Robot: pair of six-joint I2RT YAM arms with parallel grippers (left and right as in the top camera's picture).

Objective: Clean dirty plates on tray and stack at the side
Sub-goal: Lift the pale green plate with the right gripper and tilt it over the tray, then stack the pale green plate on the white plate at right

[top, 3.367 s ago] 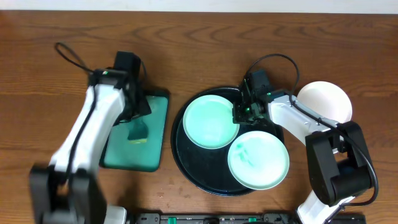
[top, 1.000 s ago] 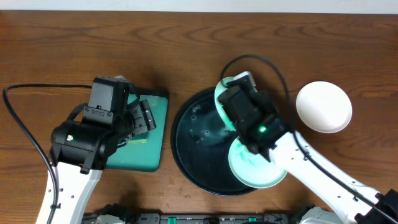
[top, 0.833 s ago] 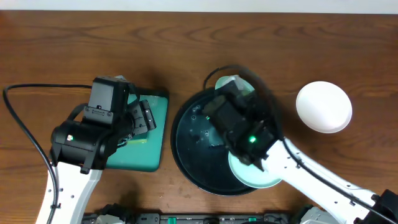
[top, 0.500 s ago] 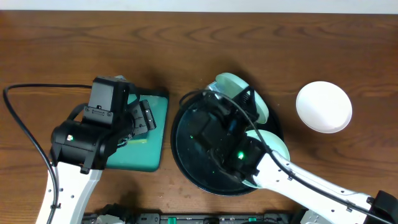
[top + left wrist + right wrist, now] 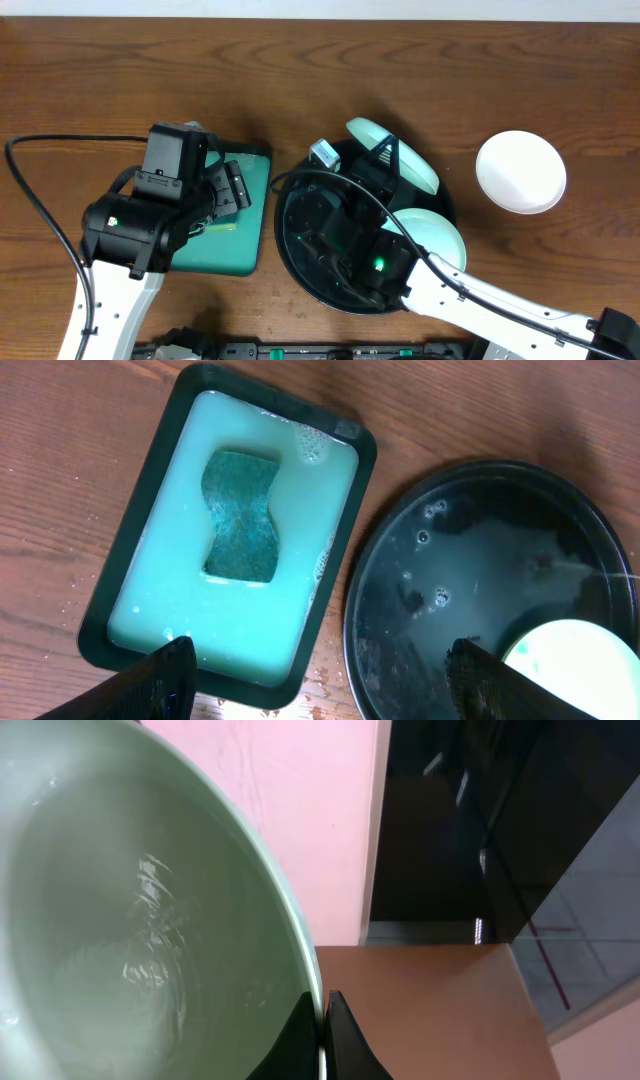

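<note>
One mint plate (image 5: 412, 170), flat on tray (image 5: 290, 255) 3.4 s ago, now tilted, pinched in my right claw (image 5: 322, 1020); left claw (image 5: 320, 665) spread wide.

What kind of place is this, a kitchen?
Probably not a kitchen, more likely a robot test bench: two robot arms at a wooden table, one holding a mint plate over a black tray, beside a sponge in a green tray of soapy water.

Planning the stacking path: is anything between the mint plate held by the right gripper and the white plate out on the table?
Nothing visible does: only the black tray rim and bare tabletop lie between the held plate and the white plate.
</note>
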